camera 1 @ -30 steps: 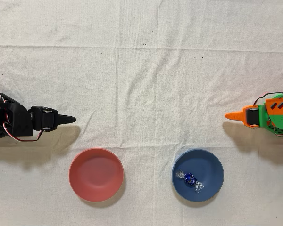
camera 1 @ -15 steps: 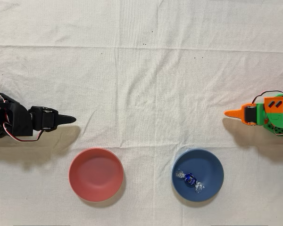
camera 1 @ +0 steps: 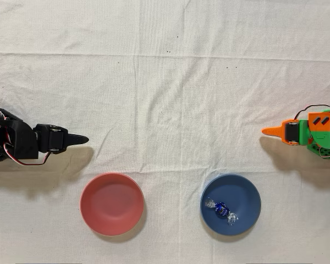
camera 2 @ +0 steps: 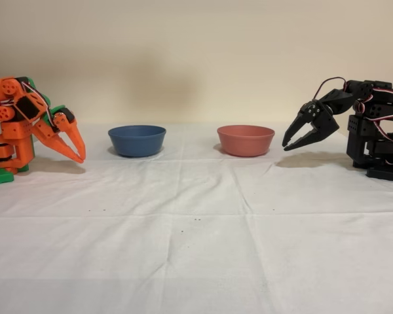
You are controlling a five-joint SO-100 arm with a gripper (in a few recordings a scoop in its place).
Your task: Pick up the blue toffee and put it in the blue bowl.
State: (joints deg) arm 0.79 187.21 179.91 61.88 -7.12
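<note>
From my remote seat, the white-clothed tabletop (camera 1: 165, 82) carries the blue bowl (camera 1: 247, 190), and beside it the red bowl (camera 1: 111, 203). My orange arm's hand (camera 2: 77, 152) sits folded near its base, well apart from the bowl, its two fingers fully shut and holding nothing. The blue toffee (camera 1: 222, 209) lies inside the blue bowl. I judge the placing done; nothing is left but parking.

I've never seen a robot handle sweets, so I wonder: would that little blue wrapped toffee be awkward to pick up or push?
Probably somewhat. The blue toffee looks tiny beside the blue bowl it lies in, so likely very light. Its shiny foil may be slippery, and its round middle might roll if nudged. The clear twisted ends look thin and would probably crumple rather than give a firm hold.
</note>
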